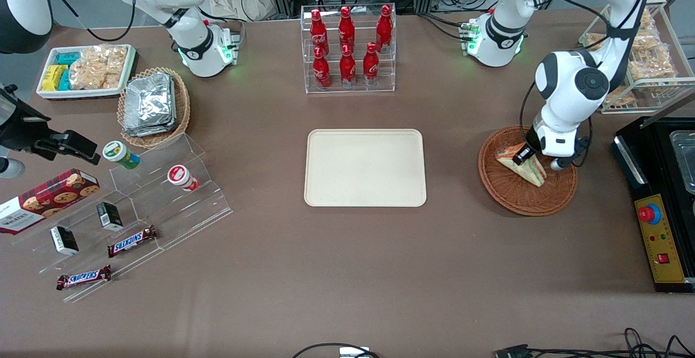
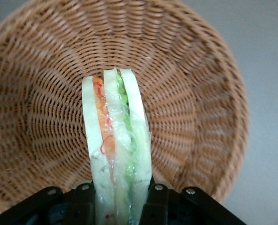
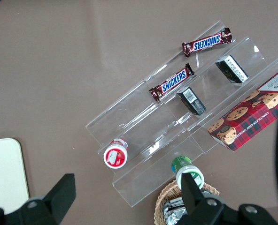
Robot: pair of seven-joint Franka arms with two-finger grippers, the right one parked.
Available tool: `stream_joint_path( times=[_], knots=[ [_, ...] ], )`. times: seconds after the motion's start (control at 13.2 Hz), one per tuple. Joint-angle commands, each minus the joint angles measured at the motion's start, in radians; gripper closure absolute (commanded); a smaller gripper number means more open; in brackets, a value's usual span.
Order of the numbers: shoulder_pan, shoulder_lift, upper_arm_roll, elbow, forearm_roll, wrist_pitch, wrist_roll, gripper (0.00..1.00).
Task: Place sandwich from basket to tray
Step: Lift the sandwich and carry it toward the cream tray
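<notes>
The sandwich (image 1: 524, 165) is a pale wedge with orange, red and green filling, inside the reddish-brown wicker basket (image 1: 505, 195) toward the working arm's end of the table. My left gripper (image 1: 525, 154) is down in the basket, shut on the sandwich. In the left wrist view the sandwich (image 2: 116, 150) stands on edge between the two black fingers (image 2: 154, 201), whose pads press its bread sides, with the basket's (image 2: 45, 93) weave all around. The cream-beige tray (image 1: 365, 168) lies flat at the table's middle, with nothing on it.
A clear rack of red cola bottles (image 1: 347, 45) stands farther from the front camera than the tray. A black machine with a red button (image 1: 659, 222) sits beside the basket at the table's end. A wire shelf of snack bags (image 1: 646, 59) stands farther back.
</notes>
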Motion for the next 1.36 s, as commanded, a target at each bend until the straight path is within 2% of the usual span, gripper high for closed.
stream_joint_path(
  times=[0.0,0.23,0.68,0.98,1.29],
  knots=[
    [-0.003,-0.123,-0.020,0.008,0.040,-0.125,0.097,1.00],
    [-0.003,-0.154,-0.080,0.036,0.040,-0.192,0.235,1.00],
    [-0.003,-0.142,-0.258,0.063,0.035,-0.180,0.277,1.00],
    [-0.006,-0.091,-0.371,0.111,0.019,-0.159,0.265,1.00],
    [-0.006,-0.019,-0.463,0.174,0.037,-0.160,0.280,1.00]
  ],
)
